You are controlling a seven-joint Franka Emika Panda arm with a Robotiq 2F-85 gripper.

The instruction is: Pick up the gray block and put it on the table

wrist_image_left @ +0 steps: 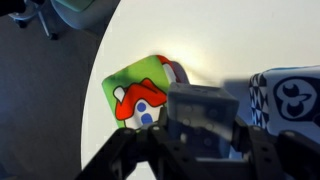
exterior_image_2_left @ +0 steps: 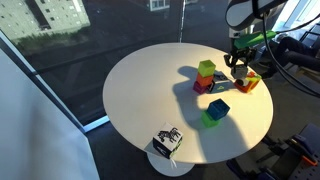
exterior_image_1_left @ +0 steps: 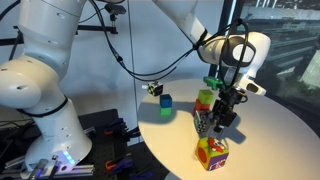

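In the wrist view my gripper (wrist_image_left: 205, 135) is opening around the gray block (wrist_image_left: 205, 108), a plain pale gray cube between the two fingers above the off-white round table (wrist_image_left: 210, 35). Below it lies a green block with a red mushroom picture (wrist_image_left: 140, 95). In both exterior views the gripper (exterior_image_1_left: 224, 112) (exterior_image_2_left: 240, 68) hangs over the table (exterior_image_1_left: 275, 135) (exterior_image_2_left: 150, 90) near the block cluster. The gray block itself can be made out in the second one.
A black-and-white patterned cube (wrist_image_left: 290, 95) sits right of the gripper. A lime green cube (exterior_image_2_left: 206, 68) tops a red block; a blue cube (exterior_image_2_left: 218, 107) and another patterned cube (exterior_image_2_left: 167, 140) stand further off. The table edge (wrist_image_left: 95, 110) is close.
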